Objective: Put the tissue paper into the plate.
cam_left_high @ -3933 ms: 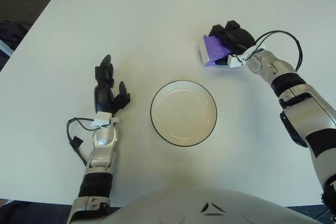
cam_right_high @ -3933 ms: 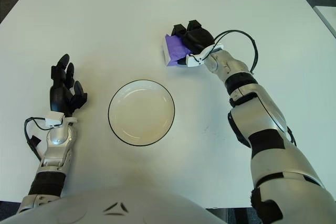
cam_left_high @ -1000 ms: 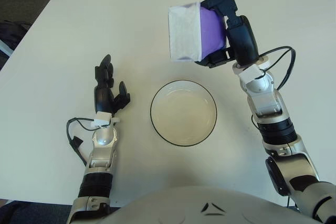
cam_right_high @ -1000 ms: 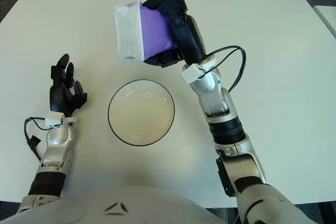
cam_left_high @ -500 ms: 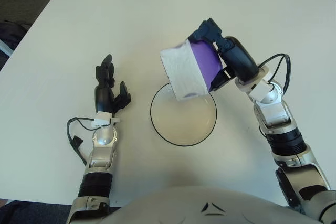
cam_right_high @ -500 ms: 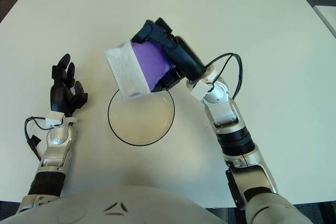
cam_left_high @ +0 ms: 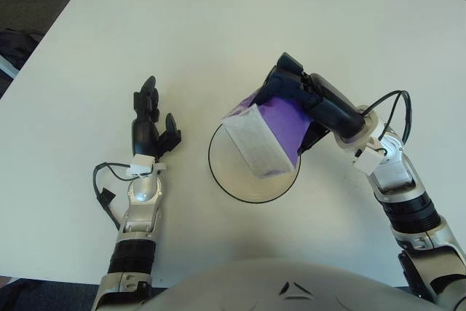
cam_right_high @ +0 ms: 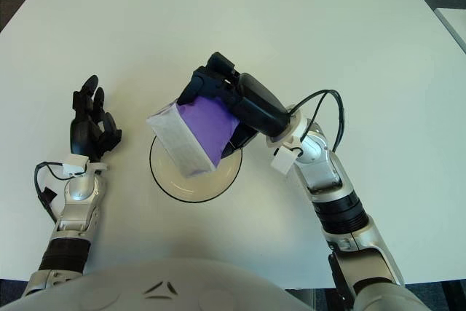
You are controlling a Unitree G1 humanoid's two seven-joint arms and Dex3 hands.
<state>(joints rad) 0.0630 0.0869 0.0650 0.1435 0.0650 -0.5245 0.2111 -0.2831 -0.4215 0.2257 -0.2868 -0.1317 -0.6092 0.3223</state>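
The tissue paper is a purple pack with a white end point(cam_left_high: 266, 138). My right hand point(cam_left_high: 302, 100) is shut on it and holds it tilted, white end down, over the white plate with a dark rim point(cam_left_high: 233, 186). The pack covers much of the plate; whether it touches the plate cannot be told. It also shows in the right eye view point(cam_right_high: 193, 135), over the plate point(cam_right_high: 169, 180). My left hand point(cam_left_high: 151, 123) is held just above the table left of the plate, fingers spread and empty.
The white table point(cam_left_high: 218, 41) carries only the plate. Its far edge and left corner border dark floor. A cable point(cam_left_high: 102, 187) loops by my left wrist.
My right hand has raised the tissue pack and carried it left and toward me, from the far right of the table to over the plate's middle. The left hand has not moved.
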